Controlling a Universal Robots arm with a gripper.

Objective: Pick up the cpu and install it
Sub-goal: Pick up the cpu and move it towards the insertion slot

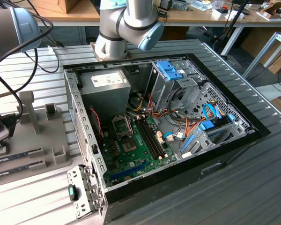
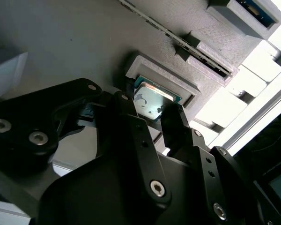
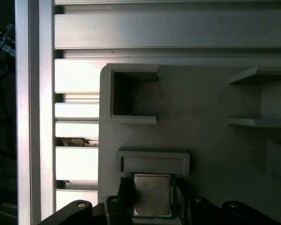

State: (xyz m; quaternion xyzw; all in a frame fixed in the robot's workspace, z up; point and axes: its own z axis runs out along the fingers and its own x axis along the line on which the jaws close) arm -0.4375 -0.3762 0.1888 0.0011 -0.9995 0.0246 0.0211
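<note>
The cpu [image 3: 152,194] is a small square chip with a silvery top and a thin green rim. It lies in a raised pocket of the grey holder tray [image 3: 201,93]. My gripper [image 3: 152,199] straddles it, with a black finger [image 3: 125,197] pressed against each opposite edge. In the second wrist view the cpu [image 2: 152,99] shines between the two fingertips of the gripper [image 2: 150,108]. In the exterior view the grey tray [image 1: 37,140] sits at the left, beside the open computer case, whose motherboard socket [image 1: 122,125] stands apart from it.
Long dark memory sticks [image 1: 18,154] lie in slots of the same tray, and one stick [image 2: 178,40] runs close to the cpu pocket. Tray walls and posts [image 1: 30,110] rise around the pocket. The ribbed aluminium table [image 3: 75,108] borders the tray. Cables and drive cages [image 1: 173,75] crowd the case.
</note>
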